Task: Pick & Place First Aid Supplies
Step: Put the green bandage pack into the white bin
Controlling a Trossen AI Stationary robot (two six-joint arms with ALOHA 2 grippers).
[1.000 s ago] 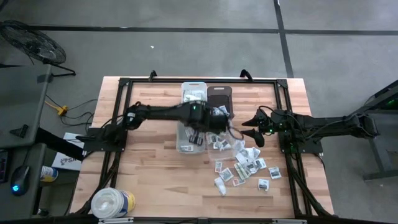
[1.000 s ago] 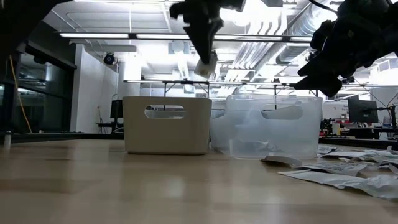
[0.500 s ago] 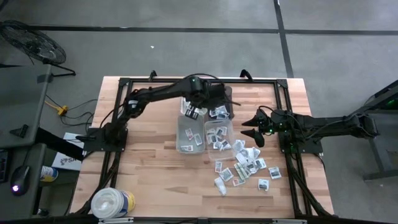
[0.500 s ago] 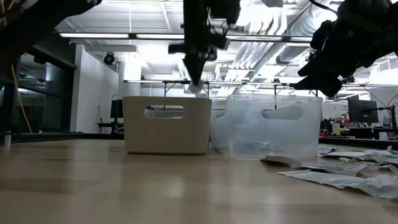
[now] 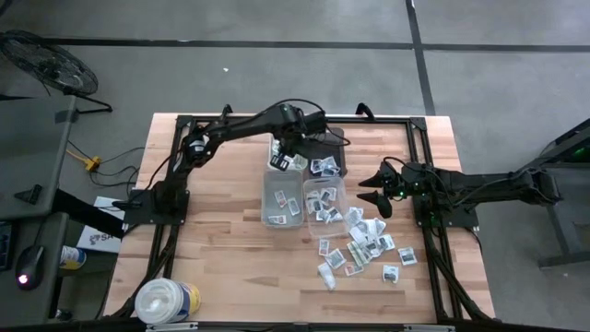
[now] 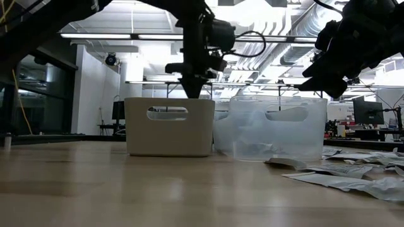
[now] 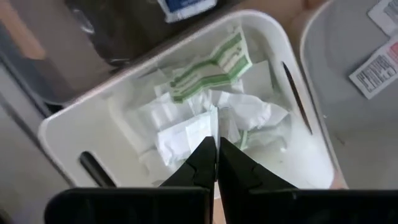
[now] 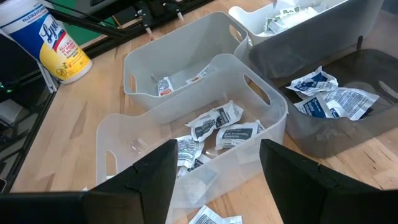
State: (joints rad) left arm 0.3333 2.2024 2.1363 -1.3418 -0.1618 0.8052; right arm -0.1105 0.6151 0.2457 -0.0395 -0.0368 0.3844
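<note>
My left gripper (image 5: pixel 281 159) hangs pointing down over the white bin (image 5: pixel 289 135) at the far side, its tips just at the rim (image 6: pixel 191 92), shut on a small white packet (image 7: pixel 186 135). The white bin (image 7: pixel 273 37) holds white and green-printed packets (image 7: pixel 211 65). More packets lie in the dark bin (image 5: pixel 324 164), in two clear bins (image 5: pixel 282 198) (image 5: pixel 324 198), and loose on the table (image 5: pixel 364 244). My right gripper (image 5: pixel 373 195) waits open, right of the bins. My left gripper pinches the white packet at its edge (image 7: pixel 216 124) between the two shut fingertips, coming from above and pointing down. The packet shows edge-on past the tips and hangs over the packets lying in the white bin; I cannot tell whether it touches them.
A big white tub (image 5: pixel 166 300) with a yellow-blue label stands at the near left corner. The black frame rails (image 5: pixel 184 166) run around the work area. Bare wood lies left of the bins and along the near edge.
My left gripper has swung from above the clear bins toward the table's far edge, over the white bin, sinking toward its rim and rolling at the wrist. It stays shut, and the white packet has gone along with it.
</note>
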